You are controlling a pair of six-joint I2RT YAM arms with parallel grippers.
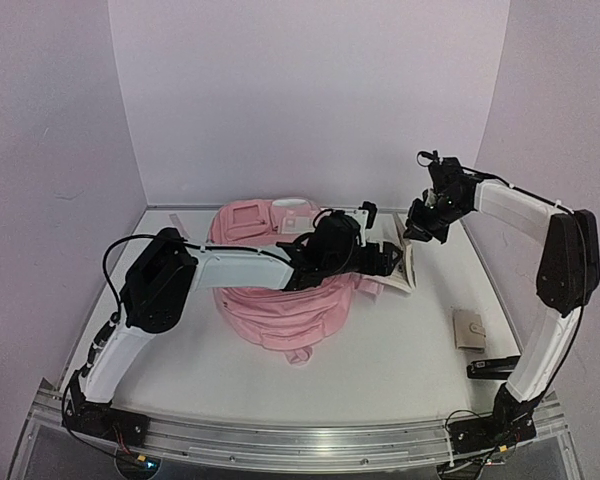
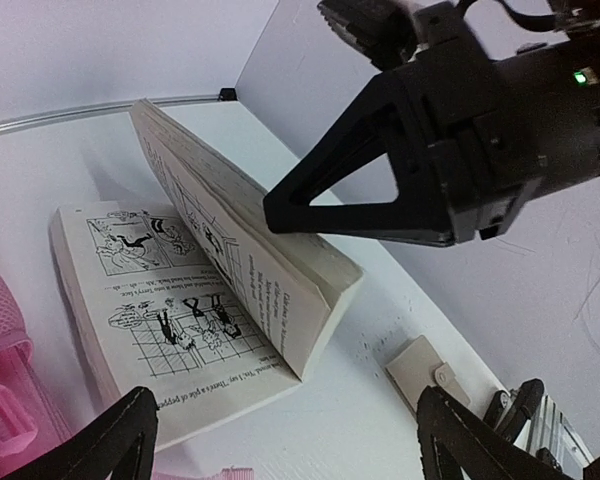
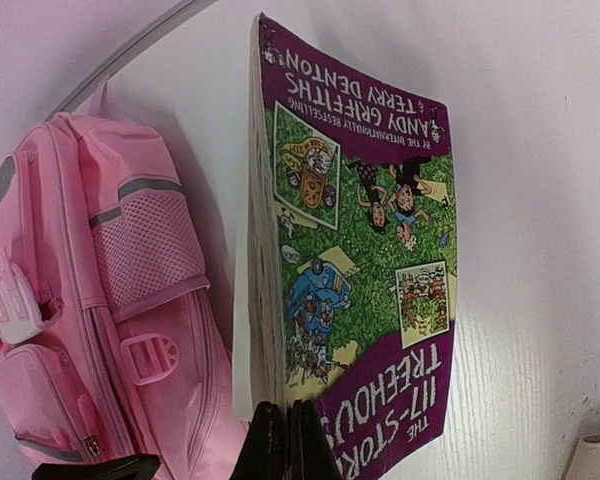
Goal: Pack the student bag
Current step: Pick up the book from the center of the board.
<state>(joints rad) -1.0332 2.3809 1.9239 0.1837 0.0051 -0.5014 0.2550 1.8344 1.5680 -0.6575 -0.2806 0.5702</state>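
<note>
The pink student bag (image 1: 280, 295) lies in the middle of the table; it also shows in the right wrist view (image 3: 100, 300) and in the left wrist view (image 2: 0, 400). A paperback book (image 1: 407, 268) with a purple and green cover (image 3: 370, 240) stands half open just right of the bag. My right gripper (image 3: 285, 440) is shut on its cover edge and holds the thick part (image 2: 240, 230) up, while some comic pages (image 2: 130, 290) lie flat. My left gripper (image 2: 300, 450) reaches over the bag, open and empty, facing the open book.
A small beige pouch (image 1: 469, 328) lies on the table to the right of the book, also in the left wrist view (image 2: 425, 370). A black object (image 1: 495, 367) lies near the right arm's base. Walls enclose the table at the back and sides.
</note>
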